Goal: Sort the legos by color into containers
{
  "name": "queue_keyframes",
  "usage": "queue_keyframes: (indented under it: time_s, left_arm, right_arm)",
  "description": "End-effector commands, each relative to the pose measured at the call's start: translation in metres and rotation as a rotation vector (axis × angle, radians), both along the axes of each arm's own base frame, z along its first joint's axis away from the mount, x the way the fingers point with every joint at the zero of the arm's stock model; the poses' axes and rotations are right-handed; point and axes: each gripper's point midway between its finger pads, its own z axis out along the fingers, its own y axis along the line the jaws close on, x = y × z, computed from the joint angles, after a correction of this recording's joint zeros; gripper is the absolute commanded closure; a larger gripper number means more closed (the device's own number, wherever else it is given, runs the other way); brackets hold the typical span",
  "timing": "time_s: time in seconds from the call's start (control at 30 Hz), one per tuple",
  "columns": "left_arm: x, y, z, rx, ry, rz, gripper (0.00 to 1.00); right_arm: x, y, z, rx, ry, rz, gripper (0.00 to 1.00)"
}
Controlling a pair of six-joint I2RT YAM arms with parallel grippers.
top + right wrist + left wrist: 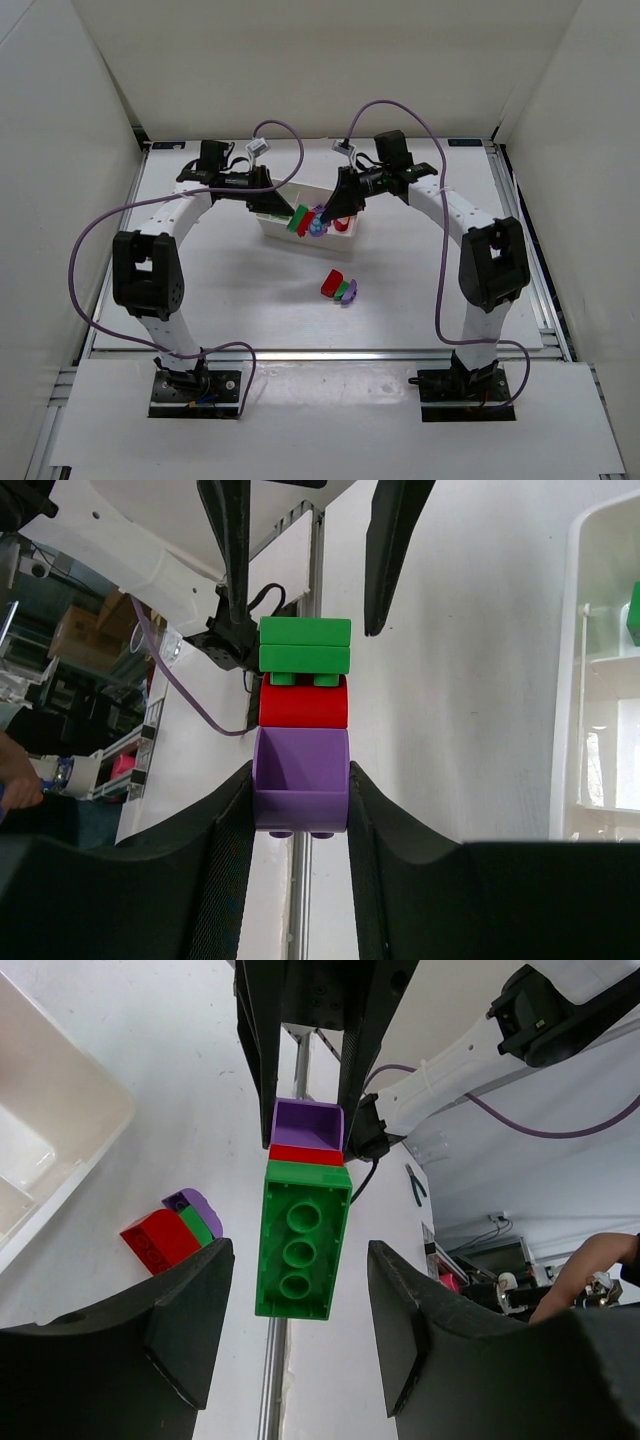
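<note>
A stack of three joined legos hangs over the white tray: green, red, then purple. My right gripper is shut on the purple brick, with the red brick and the green brick sticking out beyond it. My left gripper is open, its jaws on either side of the green brick's free end without touching it. Both grippers face each other above the tray, left and right.
A second cluster of red, green and purple legos lies on the table in front of the tray; it also shows in the left wrist view. A red piece shows at the tray's right end. A tray corner sits left of my left fingers.
</note>
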Motion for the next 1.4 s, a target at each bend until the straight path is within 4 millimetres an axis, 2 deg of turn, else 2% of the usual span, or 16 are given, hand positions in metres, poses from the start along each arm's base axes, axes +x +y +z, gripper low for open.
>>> queue_keyframes:
  time_s: [0.0, 0.27, 0.3, 0.33, 0.37, 0.43, 0.47, 0.6, 0.8, 1.07, 1.3, 1.37]
  left_arm:
    - [-0.024, -0.001, 0.03, -0.071, -0.066, -0.069, 0.34]
    - [-0.025, -0.003, 0.029, -0.072, -0.07, -0.077, 0.36]
    - [-0.025, -0.003, 0.028, -0.068, -0.066, -0.074, 0.44]
    - [-0.025, -0.003, 0.028, -0.068, -0.066, -0.074, 0.44]
    - [-0.023, -0.003, 0.026, -0.062, -0.067, -0.068, 0.55]
    - [-0.023, -0.003, 0.026, -0.056, -0.065, -0.064, 0.65]
    - [-0.023, -0.004, 0.024, -0.053, -0.073, -0.062, 0.74]
    - [-0.023, -0.003, 0.024, -0.045, -0.071, -0.055, 0.85]
    - [-0.018, 0.002, 0.024, -0.037, -0.105, -0.032, 0.87]
    - [0.007, 0.031, 0.032, -0.034, -0.137, 0.062, 0.88]
    - [0.018, 0.043, 0.035, -0.028, -0.158, 0.101, 0.88]
    - [0.026, 0.044, 0.029, 0.01, -0.167, 0.135, 0.88]
  right_arm:
    - [0.005, 0.006, 0.019, 0.045, -0.054, 0.021, 1.0]
    - [0.009, 0.008, 0.017, 0.042, -0.054, 0.012, 1.0]
    - [0.009, 0.008, 0.017, 0.042, -0.055, 0.012, 1.0]
    - [0.009, 0.008, 0.017, 0.042, -0.055, 0.012, 1.0]
    - [0.01, 0.008, 0.016, 0.042, -0.054, 0.012, 1.0]
    - [0.01, 0.008, 0.017, 0.043, -0.057, 0.012, 1.0]
    - [0.01, 0.008, 0.016, 0.04, -0.053, 0.011, 1.0]
    - [0.008, 0.007, 0.014, 0.039, -0.05, 0.012, 1.0]
    - [0.003, -0.001, 0.011, 0.031, -0.039, 0.008, 1.0]
    - [-0.012, -0.017, 0.007, 0.015, -0.036, 0.0, 1.0]
    - [-0.019, -0.025, 0.002, 0.005, -0.049, -0.007, 1.0]
    - [-0.021, -0.026, 0.002, 0.001, -0.05, -0.005, 1.0]
